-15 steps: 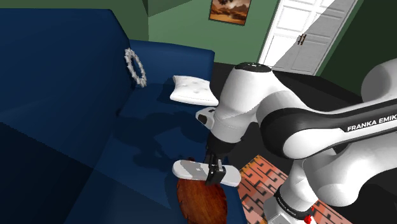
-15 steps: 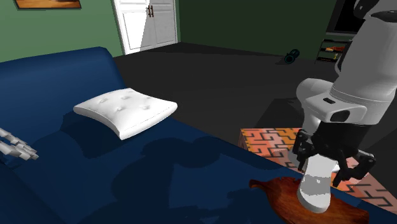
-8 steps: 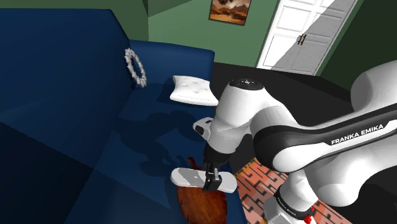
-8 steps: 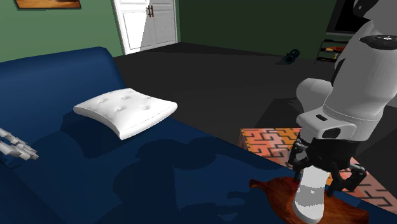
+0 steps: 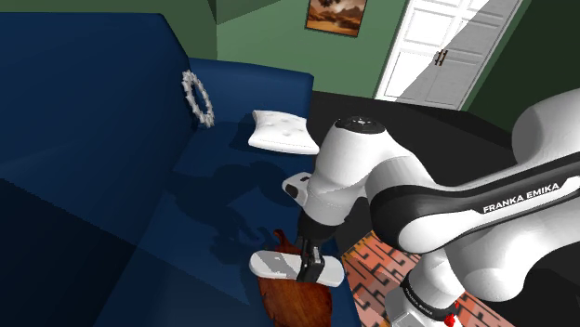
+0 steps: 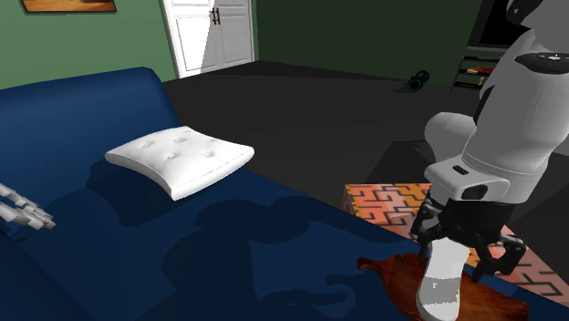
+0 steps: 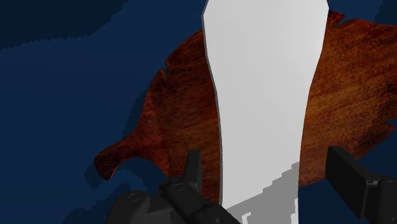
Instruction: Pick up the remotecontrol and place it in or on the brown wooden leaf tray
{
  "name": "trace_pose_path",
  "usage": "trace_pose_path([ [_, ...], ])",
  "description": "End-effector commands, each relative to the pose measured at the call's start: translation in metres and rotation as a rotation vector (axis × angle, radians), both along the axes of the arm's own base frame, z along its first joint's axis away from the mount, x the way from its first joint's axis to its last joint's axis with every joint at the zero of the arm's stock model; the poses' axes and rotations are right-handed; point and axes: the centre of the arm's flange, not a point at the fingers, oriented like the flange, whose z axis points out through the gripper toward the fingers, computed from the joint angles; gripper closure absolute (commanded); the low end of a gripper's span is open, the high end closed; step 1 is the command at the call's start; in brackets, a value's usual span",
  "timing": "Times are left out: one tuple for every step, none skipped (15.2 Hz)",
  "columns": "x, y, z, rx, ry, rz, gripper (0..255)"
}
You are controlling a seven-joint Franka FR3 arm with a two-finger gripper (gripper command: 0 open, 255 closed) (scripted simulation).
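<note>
The blue sofa [image 5: 112, 186] carries the brown leaf-shaped tray [image 7: 172, 114] directly beneath the jaws, so a drop here needs no further travel. The white-and-grey remote control [image 7: 261, 95] lies lengthwise across the tray, running between the jaws and out beyond them, apparently resting on the wood. The gripper [image 7: 263, 159] has its jaws spread, each clear of the remote's sides, which I read as a release.

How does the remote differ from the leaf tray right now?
The remote is plain white and grey, long and narrow; the tray is brown wood grain, broad and leaf-shaped. The remote lies across the tray, overhanging its edge; the tray sits on the blue sofa.
</note>
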Motion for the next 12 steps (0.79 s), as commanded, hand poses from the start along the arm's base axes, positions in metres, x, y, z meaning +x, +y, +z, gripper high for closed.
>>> trace_pose_path([
  [0.000, 0.000, 0.000, 0.000, 0.000, 0.000, 0],
  [0.000, 0.000, 0.000, 0.000, 0.000, 0.000, 0],
  [0.000, 0.000, 0.000, 0.000, 0.000, 0.000, 0],
  [0.000, 0.000, 0.000, 0.000, 0.000, 0.000, 0],
  [0.000, 0.000, 0.000, 0.000, 0.000, 0.000, 0],
  [-0.001, -0.001, 0.013, 0.000, 0.000, 0.000, 0],
  [-0.001, -0.002, 0.026, 0.000, 0.000, 0.000, 0],
  [-0.002, -0.003, 0.040, 0.000, 0.000, 0.000, 0],
  [-0.003, -0.004, 0.050, 0.000, 0.000, 0.000, 0],
  [-0.003, -0.004, 0.050, 0.000, 0.000, 0.000, 0],
  [-0.003, -0.004, 0.050, 0.000, 0.000, 0.000, 0],
  [-0.003, -0.004, 0.050, 0.000, 0.000, 0.000, 0],
])
